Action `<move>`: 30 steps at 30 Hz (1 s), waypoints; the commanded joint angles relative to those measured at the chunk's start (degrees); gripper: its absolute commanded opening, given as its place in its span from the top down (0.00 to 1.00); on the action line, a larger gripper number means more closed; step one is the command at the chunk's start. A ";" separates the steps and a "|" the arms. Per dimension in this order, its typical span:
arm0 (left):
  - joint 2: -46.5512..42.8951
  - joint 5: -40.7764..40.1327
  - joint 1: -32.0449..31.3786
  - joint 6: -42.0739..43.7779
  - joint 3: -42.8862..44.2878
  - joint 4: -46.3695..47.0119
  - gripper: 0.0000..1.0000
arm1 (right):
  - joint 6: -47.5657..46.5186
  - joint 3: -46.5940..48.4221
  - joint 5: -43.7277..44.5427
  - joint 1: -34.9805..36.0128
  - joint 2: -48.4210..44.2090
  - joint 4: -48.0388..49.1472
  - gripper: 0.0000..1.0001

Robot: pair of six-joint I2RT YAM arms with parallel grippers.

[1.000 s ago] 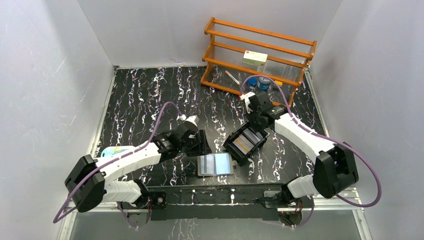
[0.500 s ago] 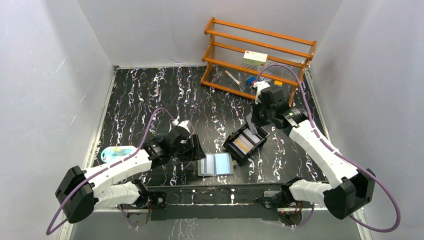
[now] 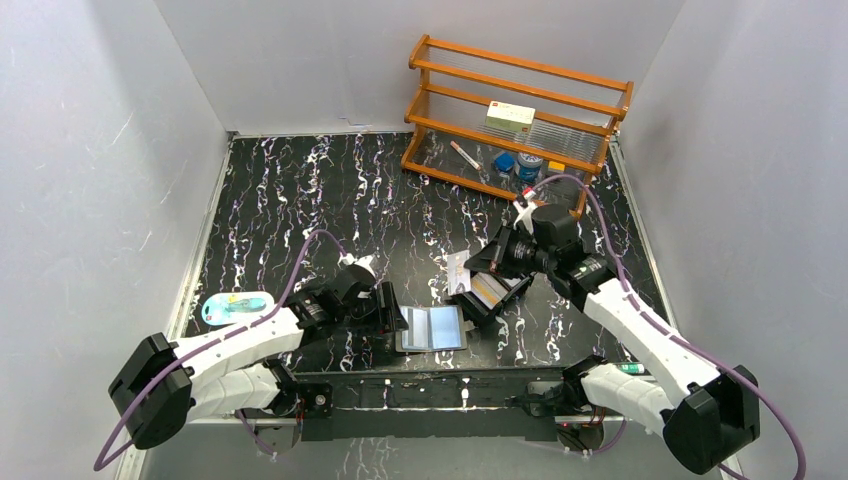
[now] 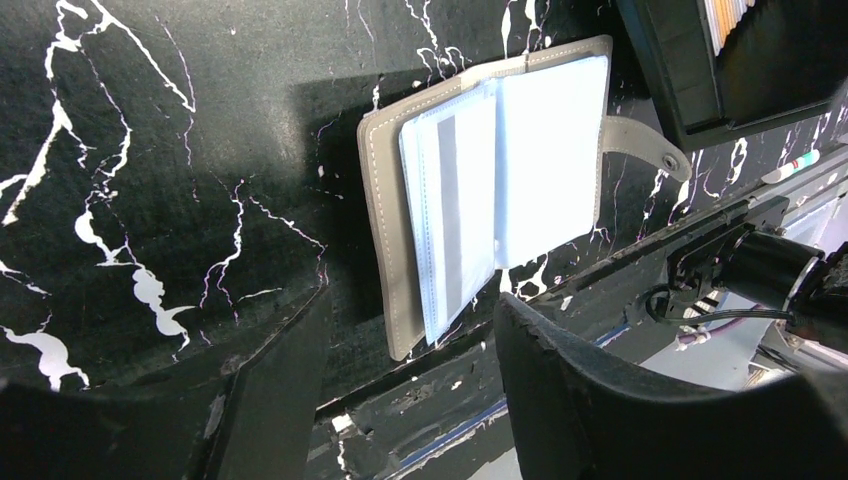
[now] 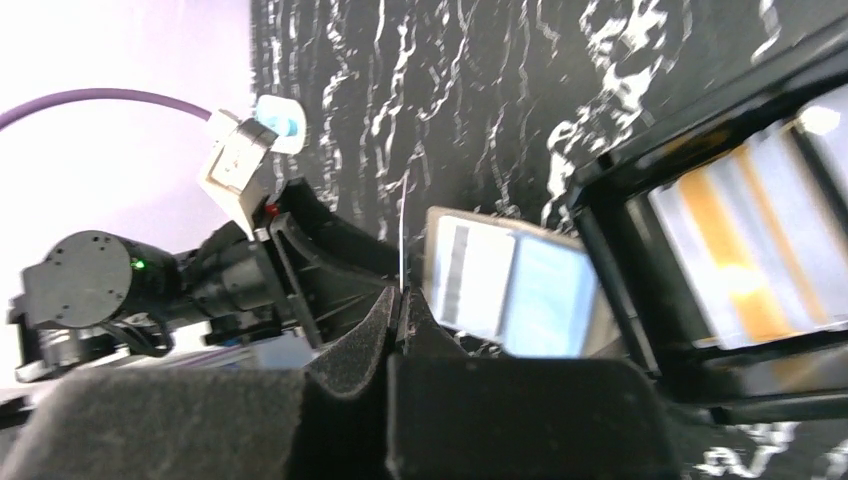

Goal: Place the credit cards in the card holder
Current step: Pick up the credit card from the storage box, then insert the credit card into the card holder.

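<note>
The card holder lies opened flat on the table, at its near edge. It is a grey stitched cover with shiny clear sleeves fanned inside, and its snap tab sticks out to one side.

Just left of the holder, the left gripper sits low with its dark fingers spread wide apart, holding nothing.

Just beyond the holder's far right corner, a black box-like tray holds more credit cards, pale with orange stripes.

Over the tray's left end, beyond the holder, the right gripper has its fingers pressed together on one thin credit card, which shows edge-on in the wrist view.

Well to the holder's left lies a pale blue packet. Far beyond the holder, by the back wall, stands a slatted orange wooden rack with a small box on it.
</note>
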 commanded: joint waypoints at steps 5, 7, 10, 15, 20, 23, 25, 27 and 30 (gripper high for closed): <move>1.34 3.08 0.24 0.47 -2.30 6.18 0.39 | 18.78 -9.56 -7.37 0.26 -1.68 15.79 1.00; 2.24 2.94 0.26 0.62 -2.19 6.67 0.40 | 15.88 -10.77 -7.15 0.30 -1.29 15.98 1.00; 3.53 2.24 0.24 1.35 -1.44 5.87 0.44 | 12.00 -11.52 -6.90 0.73 0.31 14.79 1.00; 3.94 1.59 0.25 1.08 -2.64 7.18 0.52 | 10.35 -14.36 -5.28 3.99 1.73 19.83 1.00; 5.20 1.67 0.23 0.71 -3.69 8.39 0.67 | 9.67 -15.85 -1.17 8.05 3.98 21.50 1.00; 6.65 1.72 0.29 0.80 -3.69 7.97 0.80 | 9.33 -16.35 0.56 10.56 5.53 22.71 1.00; 7.23 1.32 0.29 0.61 -3.95 7.12 0.92 | 8.86 -16.40 1.90 11.93 6.73 23.07 1.00; 7.34 1.12 0.26 0.27 -4.53 6.43 0.99 | 9.01 -16.88 2.87 13.17 7.92 24.36 1.00; 6.71 0.85 0.29 -0.55 -5.73 5.68 1.00 | 9.85 -17.77 2.97 14.87 10.32 27.24 1.00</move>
